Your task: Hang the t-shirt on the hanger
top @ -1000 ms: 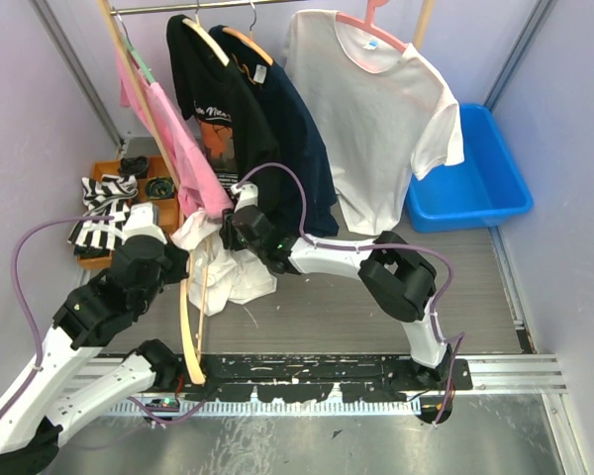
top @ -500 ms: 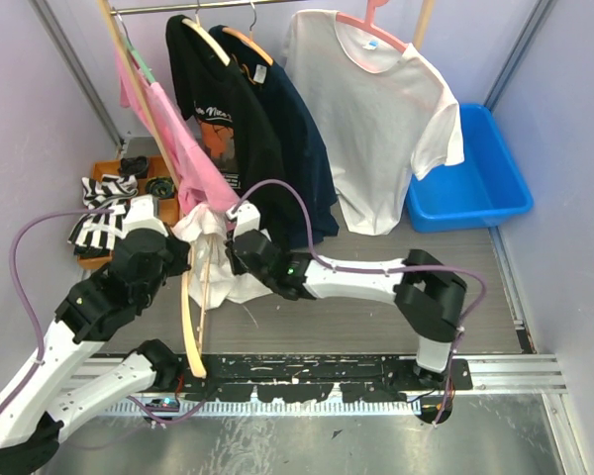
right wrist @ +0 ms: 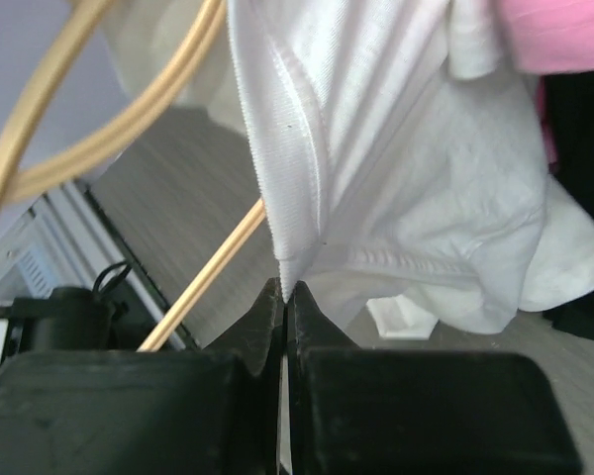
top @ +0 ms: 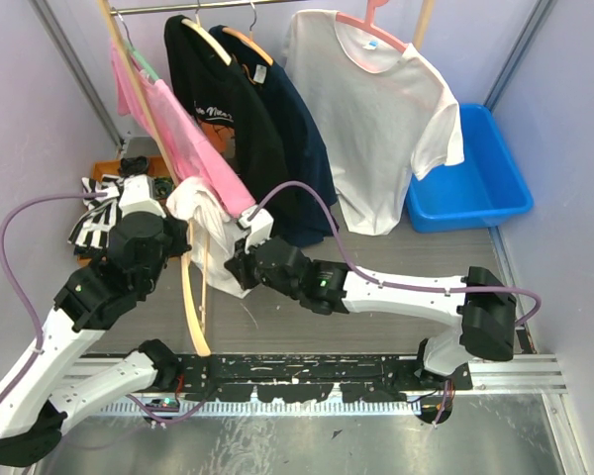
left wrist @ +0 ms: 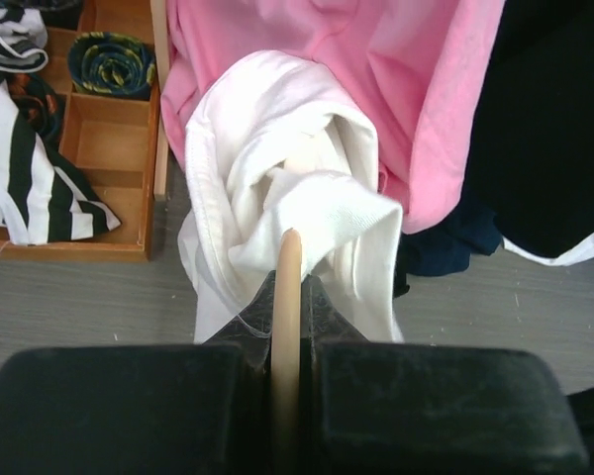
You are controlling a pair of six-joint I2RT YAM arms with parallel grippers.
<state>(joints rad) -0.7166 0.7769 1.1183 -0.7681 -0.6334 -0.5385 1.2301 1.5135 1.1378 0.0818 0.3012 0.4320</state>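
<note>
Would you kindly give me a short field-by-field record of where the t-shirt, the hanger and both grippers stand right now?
left gripper: shut on the hook of the hanger
right gripper: shut on a hemmed edge of the t-shirt
t-shirt: bunched over the tip of the hanger's arm, rest hanging loose
hanger: held by the left gripper in front of the rack, not on the rail
behind it: pink t-shirt on the rail
task status: t-shirt only partly on the hanger
</note>
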